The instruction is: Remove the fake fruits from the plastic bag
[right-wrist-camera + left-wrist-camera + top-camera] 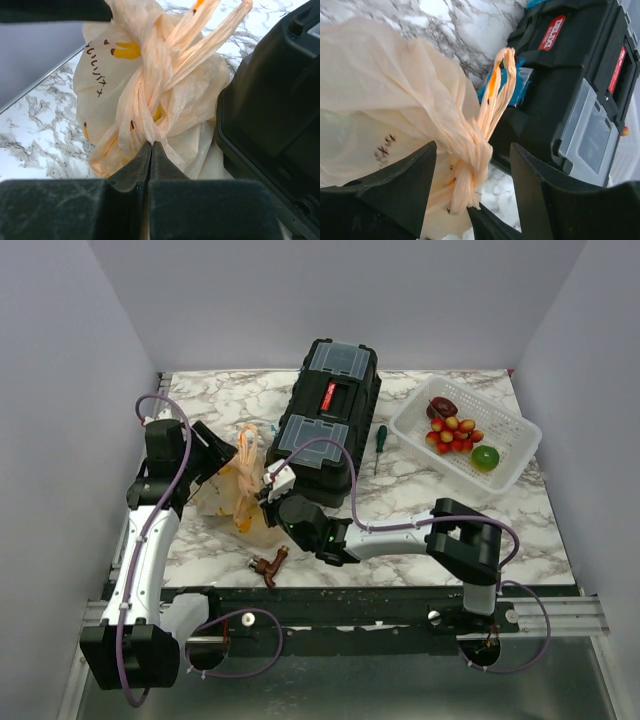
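The plastic bag lies tied shut on the marble table, left of the black toolbox. Its knotted handles stand up just ahead of the fingers of my left gripper, which is open and not yet around the knot. My right gripper is shut, its tips pinching the twisted plastic just under the knot. What is inside the bag cannot be made out. Three fake fruits lie in the white basket: a dark purple one, a red-yellow grape cluster and a green one.
The black toolbox stands close against the bag's right side. A green-handled screwdriver lies between the toolbox and the white lattice basket. A small reddish-brown object sits near the table's front edge.
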`<state>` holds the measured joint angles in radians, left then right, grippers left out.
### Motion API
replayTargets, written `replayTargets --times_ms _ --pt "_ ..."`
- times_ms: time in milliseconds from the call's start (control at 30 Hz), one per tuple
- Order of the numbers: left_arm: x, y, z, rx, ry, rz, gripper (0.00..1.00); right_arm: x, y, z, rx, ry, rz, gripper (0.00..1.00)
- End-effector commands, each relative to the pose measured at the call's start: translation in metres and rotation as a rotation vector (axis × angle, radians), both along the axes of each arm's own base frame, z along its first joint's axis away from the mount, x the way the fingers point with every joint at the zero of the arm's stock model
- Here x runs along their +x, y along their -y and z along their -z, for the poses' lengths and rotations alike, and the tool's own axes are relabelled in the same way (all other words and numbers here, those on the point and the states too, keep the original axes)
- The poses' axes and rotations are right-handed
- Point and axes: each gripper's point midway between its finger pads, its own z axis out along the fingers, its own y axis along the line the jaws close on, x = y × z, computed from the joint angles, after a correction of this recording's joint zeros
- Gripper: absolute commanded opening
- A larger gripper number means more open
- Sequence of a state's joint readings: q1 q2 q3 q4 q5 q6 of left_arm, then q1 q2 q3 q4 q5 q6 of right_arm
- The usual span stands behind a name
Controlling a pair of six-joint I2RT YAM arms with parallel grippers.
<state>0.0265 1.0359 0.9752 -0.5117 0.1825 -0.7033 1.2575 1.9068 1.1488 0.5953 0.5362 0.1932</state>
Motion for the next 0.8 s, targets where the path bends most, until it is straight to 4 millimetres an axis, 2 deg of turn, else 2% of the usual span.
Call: replayTargets --times_ms 0,100,233,433,467,600,767 --pt "-0.022 0.021 0.025 -0.2 -0.136 -0.032 0.57 -0.004 -0.002 -0.024 0.081 0.005 -0.018 0.01" --pt "-0.026 0.024 0.038 -0.242 -0.232 -0.055 0.57 -0.006 -0.002 -0.026 0.087 0.01 -0.03 0.01" --pt "-0.021 0.029 0.038 -0.255 -0.218 -0.058 0.59 -0.007 -0.001 -0.027 0.081 0.005 -0.035 0.01" --pt "-0.01 0.024 0.046 -0.237 -0.219 -0.09 0.47 -0.009 -0.001 -0.028 0.069 0.007 -0.046 0.01" --pt "-0.008 0.023 0.046 -0.229 -0.214 -0.086 0.43 -0.01 0.0 -0.027 0.071 0.007 -0.049 0.01" --pt "-0.004 0.011 0.04 -0.153 -0.184 -0.113 0.41 -0.01 0.006 -0.024 0.058 0.012 -0.046 0.01" --pt "0.003 0.004 0.024 -0.102 -0.107 -0.109 0.49 -0.014 0.008 -0.023 0.065 0.018 -0.062 0.01"
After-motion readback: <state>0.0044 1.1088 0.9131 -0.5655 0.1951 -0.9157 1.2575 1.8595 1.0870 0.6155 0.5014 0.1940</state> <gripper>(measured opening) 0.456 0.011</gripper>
